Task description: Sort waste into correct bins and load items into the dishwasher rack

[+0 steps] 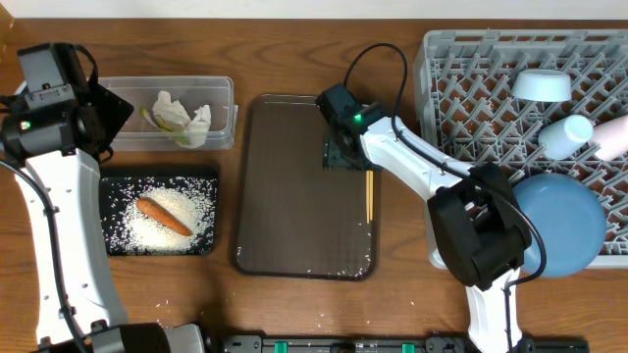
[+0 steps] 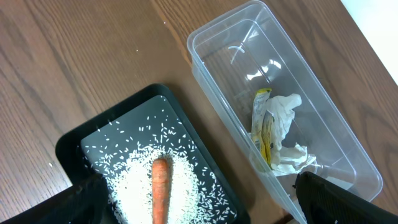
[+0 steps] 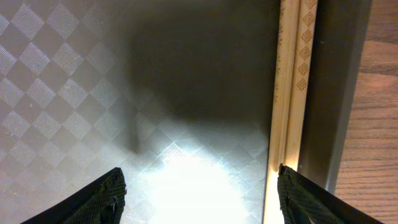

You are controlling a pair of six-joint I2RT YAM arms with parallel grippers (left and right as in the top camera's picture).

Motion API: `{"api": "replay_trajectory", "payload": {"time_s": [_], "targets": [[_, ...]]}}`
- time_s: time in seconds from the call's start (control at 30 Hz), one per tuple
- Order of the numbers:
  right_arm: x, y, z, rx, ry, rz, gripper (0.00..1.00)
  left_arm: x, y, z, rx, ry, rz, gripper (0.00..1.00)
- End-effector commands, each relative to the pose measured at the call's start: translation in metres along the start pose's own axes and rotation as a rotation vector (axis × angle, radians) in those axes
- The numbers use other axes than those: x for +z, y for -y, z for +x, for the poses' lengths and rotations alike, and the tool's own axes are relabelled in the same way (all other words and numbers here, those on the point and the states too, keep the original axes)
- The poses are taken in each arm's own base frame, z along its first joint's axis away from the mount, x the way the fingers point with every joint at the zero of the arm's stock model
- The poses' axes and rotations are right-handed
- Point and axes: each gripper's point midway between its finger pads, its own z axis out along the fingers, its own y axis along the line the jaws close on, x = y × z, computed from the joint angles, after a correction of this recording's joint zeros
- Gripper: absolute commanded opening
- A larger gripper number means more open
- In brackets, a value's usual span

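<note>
My right gripper (image 1: 340,155) (image 3: 199,196) is open low over the brown serving tray (image 1: 285,216), next to the wooden chopsticks (image 1: 370,196) (image 3: 292,87) lying along its right rim. My left gripper (image 2: 199,199) is open and empty above the black tray (image 1: 201,178) (image 2: 74,146), which holds rice (image 1: 162,226) (image 2: 134,186) and the carrot (image 1: 163,217) (image 2: 160,193). The clear tub (image 1: 224,93) (image 2: 224,62) holds tissue (image 1: 177,113) (image 2: 283,115) and the wrapper (image 2: 264,127). The grey rack (image 1: 461,69) holds a blue plate (image 1: 564,226), a light-blue bowl (image 1: 542,85) and a white cup (image 1: 567,135).
A few rice grains (image 1: 329,272) lie on the brown tray's near edge and on the wooden table (image 1: 177,304). A pale pink item (image 1: 613,137) sits in the rack at the right edge.
</note>
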Motion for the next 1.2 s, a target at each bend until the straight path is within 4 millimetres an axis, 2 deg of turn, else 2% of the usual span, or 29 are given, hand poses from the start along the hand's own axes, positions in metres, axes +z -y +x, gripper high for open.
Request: {"api": "replay_trajectory", "payload": {"time_s": [0.0,0.33,0.67,0.87,0.93,1.1,1.13,1.17], "targets": [[0.001,0.000,-0.004,0.014,0.025,0.025,0.76,0.000,-0.001,-0.002,-0.005,0.004,-0.007,0.98],[0.004,0.001,-0.002,0.012,0.021,0.032,0.77,0.000,-0.001,-0.002,-0.005,0.004,-0.007,0.98],[0.020,0.004,0.006,0.011,-0.015,0.050,0.77,0.000,-0.001,-0.002,-0.005,0.004,-0.007,0.98],[0.021,0.003,0.007,0.011,-0.021,0.046,0.75,0.000,-0.001,-0.002,-0.005,0.004,-0.007,0.98],[0.021,0.003,0.007,0.011,-0.022,0.046,0.63,0.000,-0.001,-0.002,-0.005,0.004,-0.007,0.98],[0.020,0.000,0.006,0.027,-0.023,0.032,0.09,0.000,-0.001,-0.002,-0.005,0.004,-0.007,0.98],[0.018,-0.002,0.006,0.027,-0.024,0.023,0.01,0.000,-0.001,-0.002,-0.005,0.004,-0.007,0.98],[0.015,-0.002,0.005,0.028,-0.024,0.019,0.01,0.000,-0.001,-0.002,-0.005,0.004,-0.007,0.98]]}}
